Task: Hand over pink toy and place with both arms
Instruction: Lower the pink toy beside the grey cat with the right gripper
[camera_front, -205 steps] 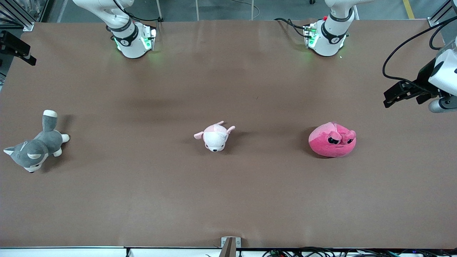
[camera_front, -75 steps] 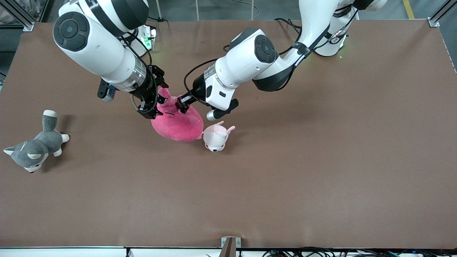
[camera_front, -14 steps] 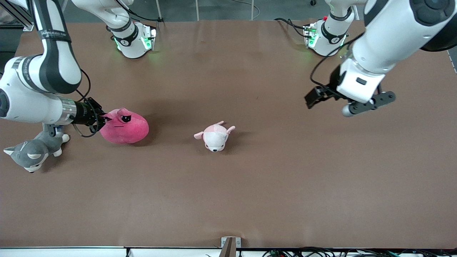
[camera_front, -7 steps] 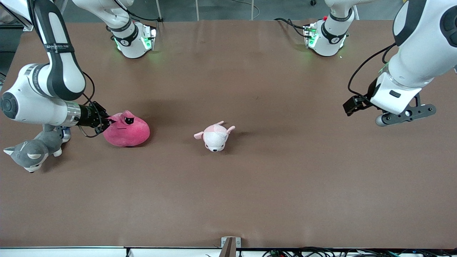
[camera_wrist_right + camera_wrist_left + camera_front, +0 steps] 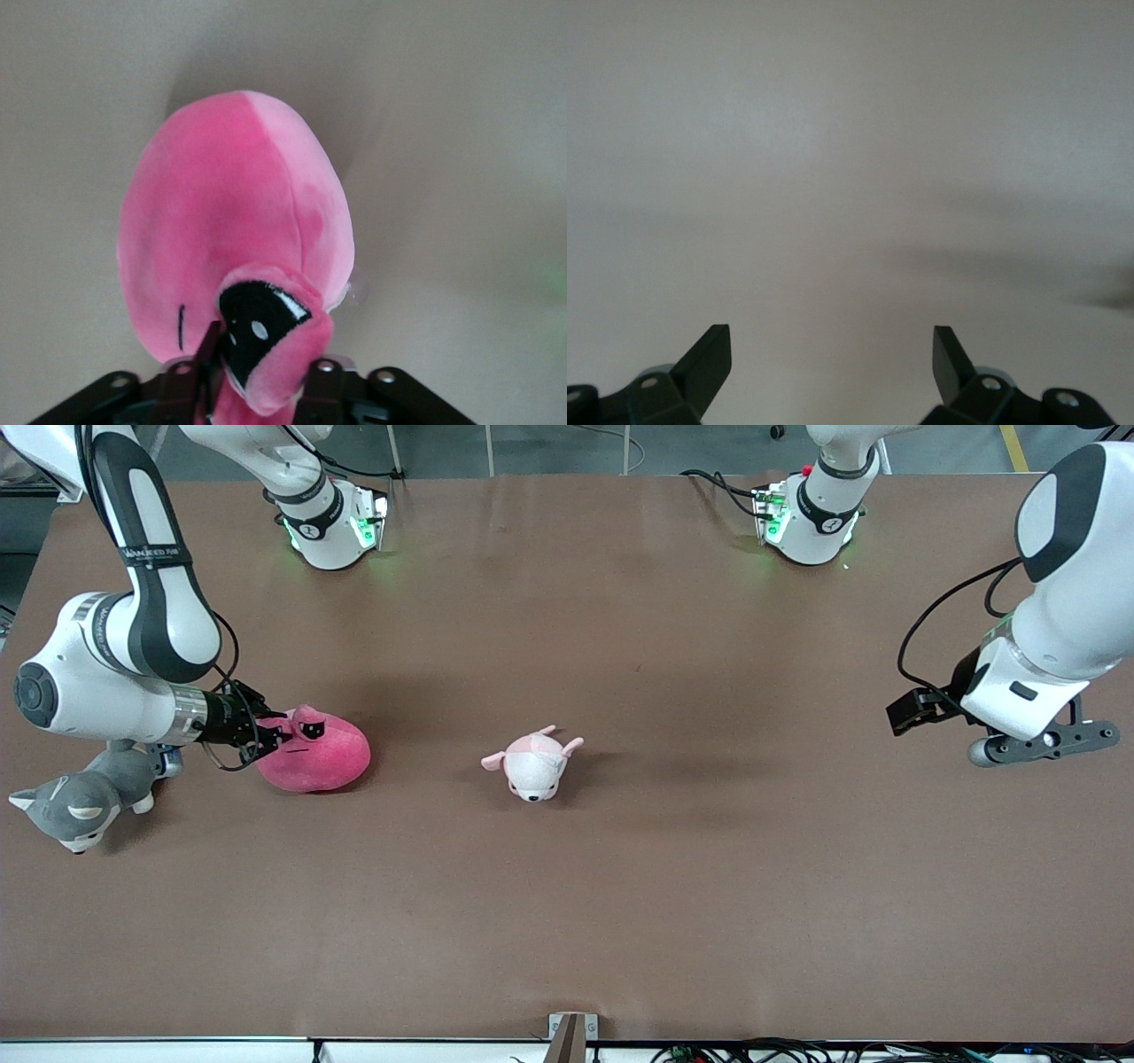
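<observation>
Toward the right arm's end of the table, the right gripper point(image 5: 276, 736) pinched the pink toy point(image 5: 316, 755) by its face; the toy rested on the table point(image 5: 620, 886), at nine o'clock from the pale pink-and-white plush point(image 5: 534, 762), beside the grey dog plush point(image 5: 84, 797). Over the other end, the left gripper point(image 5: 831, 354) hung wide apart.

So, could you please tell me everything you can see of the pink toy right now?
The pink toy is a round, blob-shaped hot-pink plush with a paler pink patch, a dark frowning eye and a thin line mouth. It rests on the brown table toward the right arm's end, between the grey-and-white dog plush and the small pale pink-and-white plush. The right pincer is shut on a pinched fold by its eye.
</observation>
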Tool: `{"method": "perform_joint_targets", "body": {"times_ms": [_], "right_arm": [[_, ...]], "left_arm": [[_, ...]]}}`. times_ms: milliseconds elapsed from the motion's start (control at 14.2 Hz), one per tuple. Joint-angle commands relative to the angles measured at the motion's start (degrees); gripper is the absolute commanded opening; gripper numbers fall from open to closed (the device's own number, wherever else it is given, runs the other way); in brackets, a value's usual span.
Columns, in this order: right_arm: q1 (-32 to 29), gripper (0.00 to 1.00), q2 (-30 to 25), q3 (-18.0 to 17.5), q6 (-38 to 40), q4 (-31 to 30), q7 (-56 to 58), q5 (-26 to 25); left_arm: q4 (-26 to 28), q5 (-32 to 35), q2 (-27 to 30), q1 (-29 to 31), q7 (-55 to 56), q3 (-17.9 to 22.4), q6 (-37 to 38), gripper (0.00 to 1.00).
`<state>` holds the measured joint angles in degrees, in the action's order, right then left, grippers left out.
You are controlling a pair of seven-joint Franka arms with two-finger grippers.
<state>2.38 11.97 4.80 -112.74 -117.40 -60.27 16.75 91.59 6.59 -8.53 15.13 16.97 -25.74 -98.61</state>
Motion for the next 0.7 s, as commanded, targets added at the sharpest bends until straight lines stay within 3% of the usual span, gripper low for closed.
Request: {"method": "perform_joint_targets", "body": {"times_ms": [0, 141, 423, 634], "right_arm": [[-0.36, 1.0, -0.19, -0.14, -0.12, 0.06, 1.56, 1.36], [-0.27, 1.0, -0.8, -0.23, 1.63, 1.2, 2.08, 1.36], [-0.27, 1.0, -1.07, -0.05, 13.04, 11.03, 2.17, 0.66], [-0.01, 1.0, -2.03, -0.23, 18.5, 18.94, 2.87, -2.75]], "left_arm": [[-1.05, 0.18, 0.88, 2.34, -3.95, -0.36, -0.27, 1.0], [-1.67, -0.09, 1.32, 3.41, -5.02, -0.45, -0.18, 1.0], [-7.11, -0.61, 2.28, 3.5, -3.96, -0.63, 9.29, 1.0], [-7.65, -3.07, 3.78, 4.64, -4.14, -0.63, 9.92, 1.0]]}}
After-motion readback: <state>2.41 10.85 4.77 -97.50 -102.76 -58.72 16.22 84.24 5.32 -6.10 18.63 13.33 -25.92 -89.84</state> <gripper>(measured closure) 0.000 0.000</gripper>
